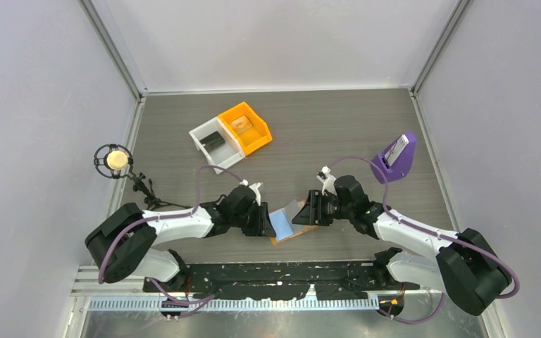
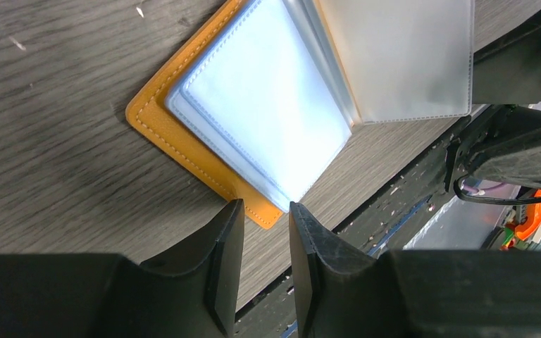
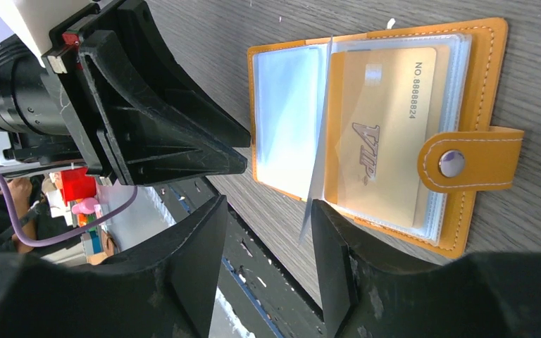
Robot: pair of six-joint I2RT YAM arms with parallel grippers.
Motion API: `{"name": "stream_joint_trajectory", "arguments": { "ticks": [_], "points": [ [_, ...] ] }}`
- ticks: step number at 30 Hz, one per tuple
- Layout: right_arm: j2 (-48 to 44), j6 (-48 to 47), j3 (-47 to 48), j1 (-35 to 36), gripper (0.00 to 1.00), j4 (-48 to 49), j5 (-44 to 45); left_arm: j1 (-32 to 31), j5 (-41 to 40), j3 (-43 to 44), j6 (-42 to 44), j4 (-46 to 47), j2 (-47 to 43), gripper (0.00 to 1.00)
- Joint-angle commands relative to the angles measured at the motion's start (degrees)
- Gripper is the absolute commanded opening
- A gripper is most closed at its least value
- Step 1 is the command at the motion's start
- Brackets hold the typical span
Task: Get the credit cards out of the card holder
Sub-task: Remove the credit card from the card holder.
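Note:
The orange card holder [image 1: 280, 224] lies open on the table between my two grippers, its light blue sleeve pages [image 2: 268, 105] showing. A gold credit card [image 3: 387, 120] marked VIP sits inside a clear sleeve on the strap side of the card holder [image 3: 480, 84]. One clear sleeve leaf [image 3: 317, 186] stands up from the spine. My left gripper [image 2: 264, 206] is open by a narrow gap, its tips at the holder's near corner. My right gripper [image 3: 268, 208] is open wider, with the raised leaf against the inner face of one finger [image 3: 331, 239].
An orange bin [image 1: 245, 127] and a white bin [image 1: 211, 144] stand at the back centre-left. A purple wedge stand [image 1: 394, 158] is at the right. A microphone on a small tripod [image 1: 116, 160] is at the left edge. The table's front edge and black rail [image 1: 268, 282] lie just in front of the holder.

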Motion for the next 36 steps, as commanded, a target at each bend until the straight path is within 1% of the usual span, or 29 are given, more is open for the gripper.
{"name": "stream_joint_trajectory", "arguments": {
  "ticks": [1, 3, 9, 12, 15, 21, 26, 31, 36],
  "points": [
    [1.2, 2.2, 1.7, 1.5, 0.54, 4.6, -0.5, -0.2, -1.5, -0.9, -0.9, 0.5, -4.5, 0.32],
    [2.0, 2.8, 2.5, 3.1, 0.54, 5.3, 0.0, -0.1, -2.9, -0.2, -0.9, -1.7, -6.6, 0.32],
    [6.3, 4.2, 6.3, 9.0, 0.54, 7.0, 1.9, 0.4, -9.8, 3.7, 0.3, -14.1, -13.0, 0.33],
    [8.0, 4.3, 6.9, 10.7, 0.54, 7.4, 2.3, 0.5, -11.8, 4.4, 0.4, -16.2, -16.0, 0.33],
    [8.0, 3.8, 6.9, 10.8, 0.54, 6.8, 3.0, 0.5, -12.0, 4.9, -0.3, -16.8, -18.4, 0.34],
    [6.2, -0.8, 9.6, 10.0, 0.54, 0.1, 6.6, 0.5, -10.6, 4.1, -1.9, -13.0, -19.6, 0.34],
    [3.9, -5.2, 10.8, 7.7, 0.54, -6.4, 9.9, 0.5, -7.9, 4.1, -2.5, -8.6, -17.0, 0.33],
    [2.6, -7.6, 9.0, 2.6, 0.52, -6.7, 8.4, 0.4, -7.0, 4.8, -3.5, -5.7, -14.5, 0.34],
    [4.5, -9.8, 8.7, -1.1, 0.5, -6.8, 6.3, 0.4, -6.0, 4.4, -4.1, 0.9, -10.5, 0.33]
  ]
}}
